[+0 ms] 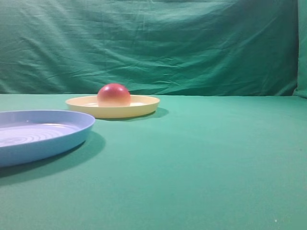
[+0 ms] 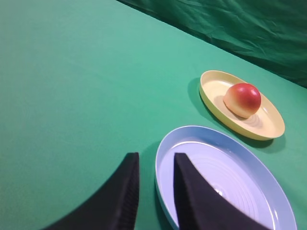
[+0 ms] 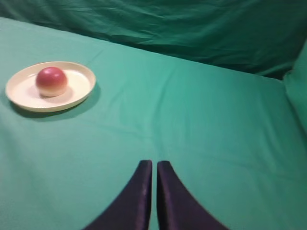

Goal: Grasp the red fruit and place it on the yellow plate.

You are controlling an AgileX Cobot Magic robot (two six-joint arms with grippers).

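The red fruit (image 1: 113,94) rests dome-up inside the yellow plate (image 1: 144,106) toward the back left of the green table. From the left wrist the red fruit (image 2: 243,99) and yellow plate (image 2: 211,96) lie far ahead to the right; from the right wrist the red fruit (image 3: 51,81) and yellow plate (image 3: 84,88) lie far to the left. My left gripper (image 2: 156,155) is open with nothing between its fingers, hovering over the near edge of a blue plate. My right gripper (image 3: 154,163) is shut and empty above bare cloth. Neither gripper shows in the exterior view.
A light blue ridged plate (image 1: 72,136) sits at the front left, close under the left gripper (image 2: 268,191). Green cloth covers the table and hangs as a backdrop (image 1: 192,48) behind it.
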